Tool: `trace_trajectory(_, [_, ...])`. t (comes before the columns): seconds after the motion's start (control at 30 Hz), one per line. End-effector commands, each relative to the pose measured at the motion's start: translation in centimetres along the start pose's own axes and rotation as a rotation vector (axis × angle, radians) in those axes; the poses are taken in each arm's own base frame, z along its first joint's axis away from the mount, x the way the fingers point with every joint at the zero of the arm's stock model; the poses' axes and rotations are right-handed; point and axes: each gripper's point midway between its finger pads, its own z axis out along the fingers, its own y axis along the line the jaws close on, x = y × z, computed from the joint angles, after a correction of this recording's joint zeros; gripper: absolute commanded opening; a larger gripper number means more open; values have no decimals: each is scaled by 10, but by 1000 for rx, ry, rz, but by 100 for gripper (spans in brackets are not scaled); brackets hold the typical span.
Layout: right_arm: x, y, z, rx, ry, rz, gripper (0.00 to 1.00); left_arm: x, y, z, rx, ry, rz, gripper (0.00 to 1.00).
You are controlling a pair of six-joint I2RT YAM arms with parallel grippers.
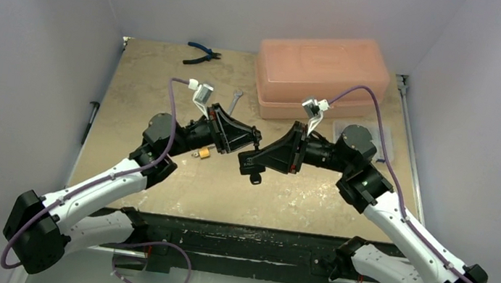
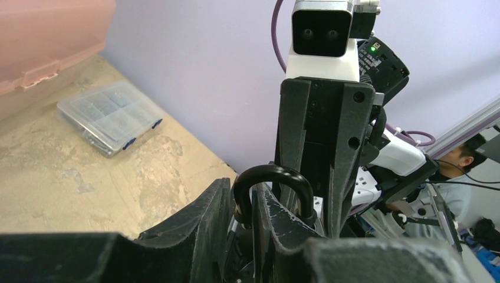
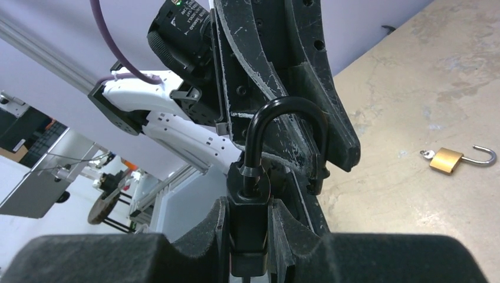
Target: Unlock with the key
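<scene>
A black padlock (image 3: 249, 215) is held in the air between my two grippers over the middle of the table. My right gripper (image 3: 249, 227) is shut on the lock's body. My left gripper (image 2: 244, 218) is part open around one leg of the black shackle (image 2: 272, 175). In the right wrist view the shackle (image 3: 287, 109) arches above the body, and its far leg ends beside a left finger (image 3: 330, 124), apart from the body. A black key (image 1: 255, 178) hangs under the lock in the top view, where the left gripper (image 1: 253, 142) and the right gripper (image 1: 248, 162) meet.
A brass padlock (image 1: 202, 153) lies on the table with its shackle open, also in the right wrist view (image 3: 446, 160). A pink lidded box (image 1: 322, 74) stands at the back right. Blue pliers (image 1: 203, 51) and a wrench (image 1: 235, 101) lie behind. A clear organiser box (image 2: 109, 118) lies at right.
</scene>
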Motion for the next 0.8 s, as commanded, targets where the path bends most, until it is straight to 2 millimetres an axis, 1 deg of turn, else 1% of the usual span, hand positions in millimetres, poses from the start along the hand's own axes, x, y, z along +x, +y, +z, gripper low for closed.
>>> trace_trajectory(0.0, [-28, 34, 1, -138, -88, -109, 0, -2, -6, 2, 43, -18, -2, 25])
trace_trajectory(0.17, [-27, 27, 5, -129, -87, -98, 0, 0, -5, 4, 50, -10, -5, 29])
trace_trajectory(0.23, [-28, 25, 5, -118, -91, -97, 0, 2, -4, 3, 42, -3, 3, 37])
trace_trajectory(0.3, [-30, 22, 5, -88, -102, -101, 0, 4, 2, 0, 4, 10, 19, 45])
trace_trajectory(0.4, [-33, 17, 3, -43, -115, -109, 0, 6, 13, -9, -82, 24, 52, 54])
trace_trajectory(0.47, [-33, 19, 1, -45, -115, -112, 0, 7, 18, -16, -129, 30, 78, 58])
trace_trajectory(0.63, [-32, 18, -1, -30, -119, -112, 0, 10, 26, -34, -227, 56, 109, 65])
trace_trajectory(0.77, [-33, 19, -2, -27, -124, -115, 0, 6, 26, -43, -272, 53, 127, 66])
